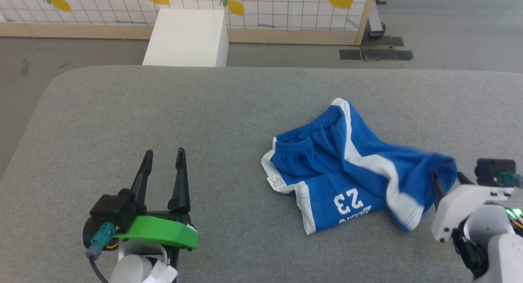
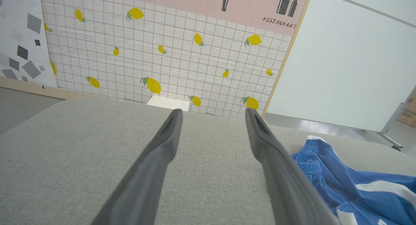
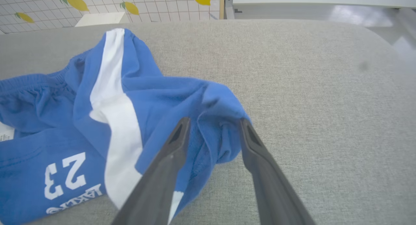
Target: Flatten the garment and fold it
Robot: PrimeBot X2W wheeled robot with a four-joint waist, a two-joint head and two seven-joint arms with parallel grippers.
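Garment (image 1: 351,168): blue shorts, crumpled, lying right of centre on the grey padded surface (image 1: 163,103). Not flat yet. Waistband (image 1: 294,138) is bunched toward the far left, the white tag (image 1: 277,182) hangs off its edge, and the "23" print (image 1: 348,201) faces up on the near leg. The other leg is thrown across it with the white stripe twisted, so the two legs overlap. Right gripper (image 1: 446,177) is at the garment's right end. In the right wrist view its fingers (image 3: 169,160) stand apart with a raised fold of blue cloth between the tips, nothing pinched: unclenched, cloth loose. Probably placed there because that end is the one to pull out for flattening. Left gripper (image 1: 164,152) is spread wide, holding nothing, hovering over bare surface well left of the shorts, likely parked until the waistband side needs a second hold. White box (image 1: 188,37) sits beyond the far edge.
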